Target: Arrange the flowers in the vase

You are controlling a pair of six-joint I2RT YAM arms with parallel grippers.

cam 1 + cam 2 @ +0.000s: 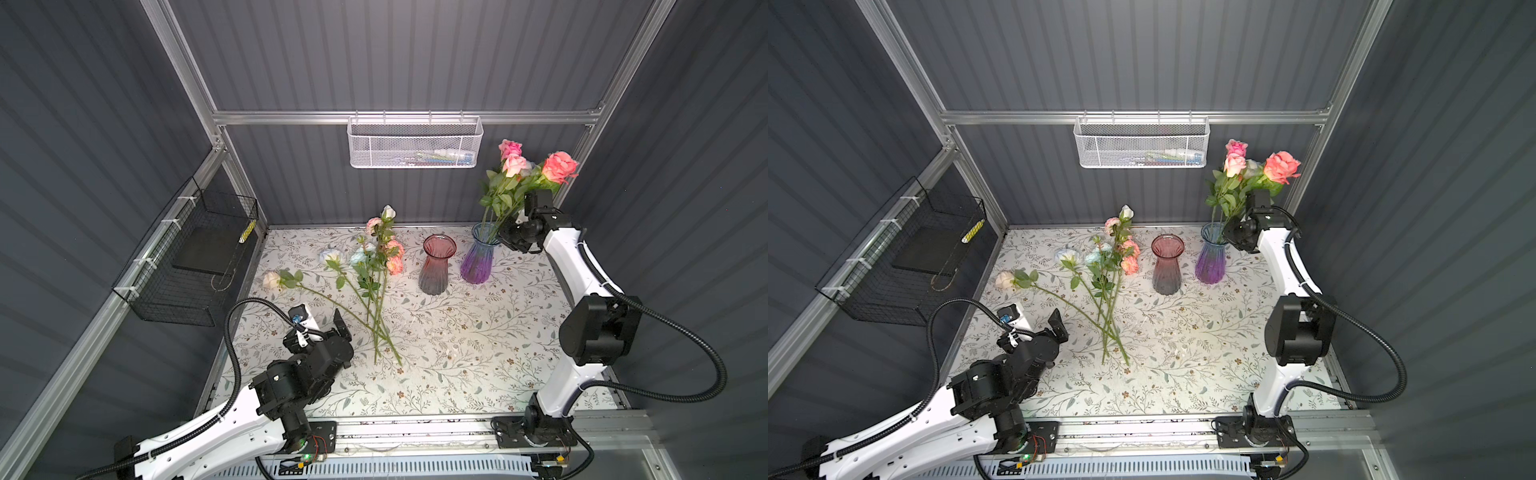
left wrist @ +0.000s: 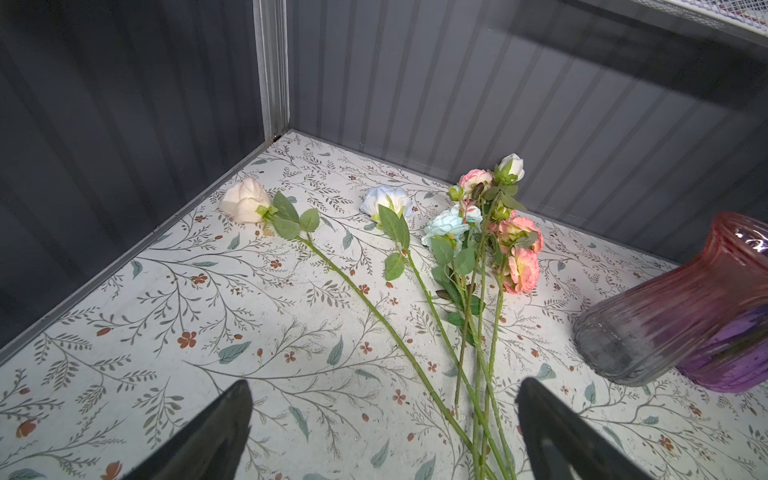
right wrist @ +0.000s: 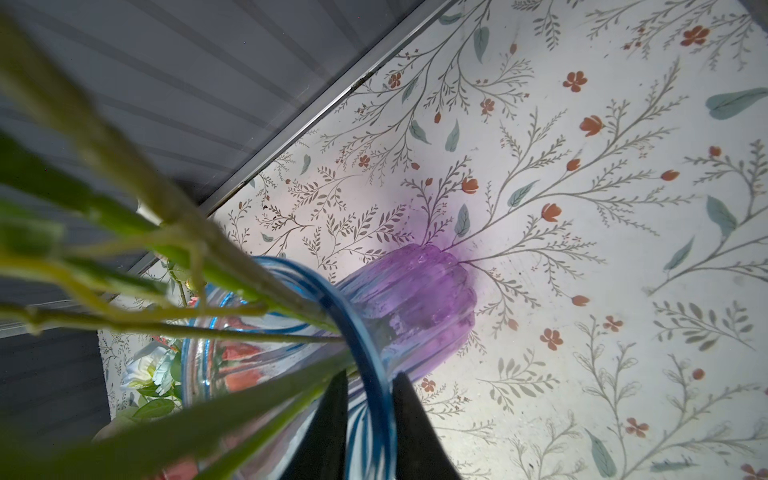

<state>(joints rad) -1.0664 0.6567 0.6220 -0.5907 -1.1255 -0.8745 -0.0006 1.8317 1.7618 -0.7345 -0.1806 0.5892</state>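
My right fingers (image 3: pixel 332 419) stand narrowly parted at the lip of the blue-and-purple vase (image 3: pixel 419 303). The blue rim shows in the gap and I see no stem pinched there, but I cannot tell whether the tips touch glass. A bunch of flowers (image 1: pixel 519 170) stands in that vase, leaning toward the right wall. I judge this to be the letting-go end of a placement. Next I would lift that arm up and back, slowly, because stems and leaves crowd just beside the fingers and could drag the vase, which sits near the back wall.

My left fingers (image 2: pixel 224 428) are spread wide and empty, hovering over the worktop (image 2: pixel 166 332) near the cut ends of the loose flowers (image 2: pixel 469 257), which lie fanned out with their stems crossing at the near end. The next pick calls for singling out one stem. The cream-headed stem (image 2: pixel 245 199), lying apart on the outside, looks easiest. The pink vase (image 1: pixel 437 266) stands empty between the pile and the filled vase. The middle and front of the worktop lie open for the carry.
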